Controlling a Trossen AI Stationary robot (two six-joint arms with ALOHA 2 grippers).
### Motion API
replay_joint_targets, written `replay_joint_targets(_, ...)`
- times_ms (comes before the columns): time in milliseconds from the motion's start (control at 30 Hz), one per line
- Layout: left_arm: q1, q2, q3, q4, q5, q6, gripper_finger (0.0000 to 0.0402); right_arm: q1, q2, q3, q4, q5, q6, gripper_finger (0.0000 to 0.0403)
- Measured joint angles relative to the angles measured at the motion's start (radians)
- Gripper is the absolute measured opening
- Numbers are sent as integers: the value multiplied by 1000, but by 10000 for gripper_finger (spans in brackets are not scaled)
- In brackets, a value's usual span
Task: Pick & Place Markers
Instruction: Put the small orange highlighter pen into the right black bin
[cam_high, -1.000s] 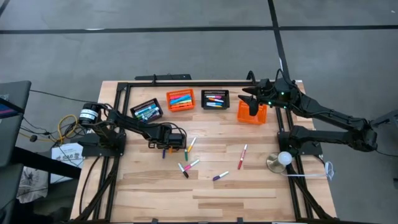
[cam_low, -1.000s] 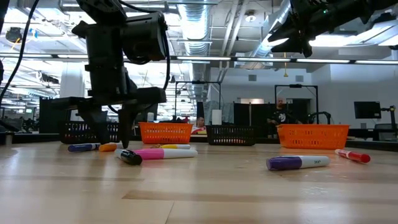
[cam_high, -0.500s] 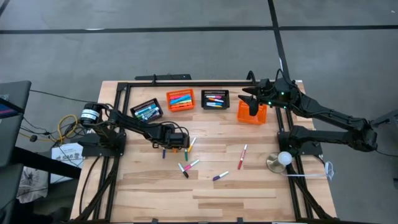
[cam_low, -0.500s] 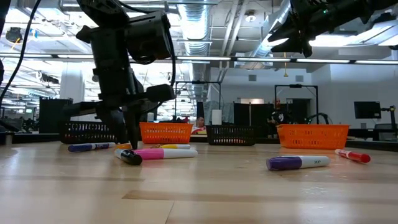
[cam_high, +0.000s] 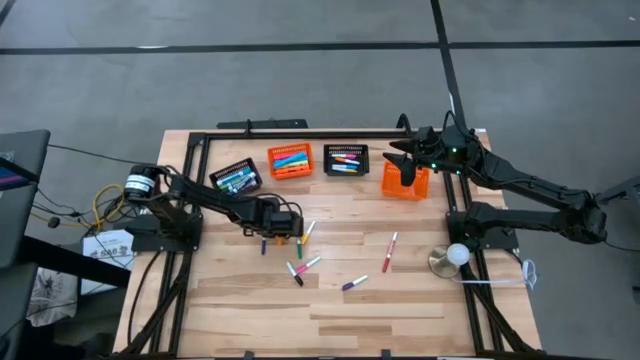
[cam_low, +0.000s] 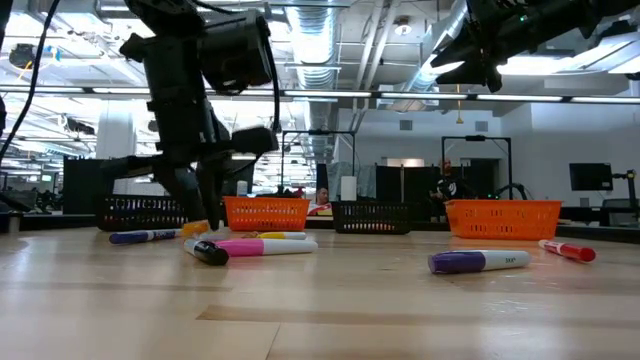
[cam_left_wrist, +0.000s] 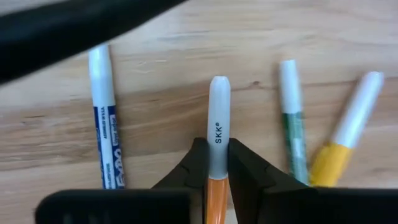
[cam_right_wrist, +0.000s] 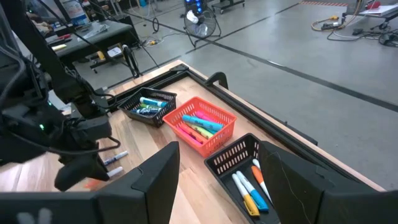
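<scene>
Wooden tabletop (cam_high: 330, 300), loose markers near its middle. Left pincer (cam_left_wrist: 211, 165) pinching 1 orange marker (cam_left_wrist: 217, 140) mid-barrel: light, stiff, smooth, maybe slippery. Right pincer (cam_right_wrist: 217, 180) spread above baskets.

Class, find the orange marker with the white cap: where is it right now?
The orange marker is pinched in the left hand, on the table's left half in the high view, just above the wood between a blue marker and a green marker.
</scene>
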Motion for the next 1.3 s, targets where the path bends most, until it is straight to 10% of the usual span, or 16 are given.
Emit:
replay_joint_targets(700,13,-299,2,234,-230,186,36,0,0,0,0,-2,12,210)
replay_joint_targets(1300,186,-305,2,557,-131,449,36,96,196,0,175,-135,105,210)
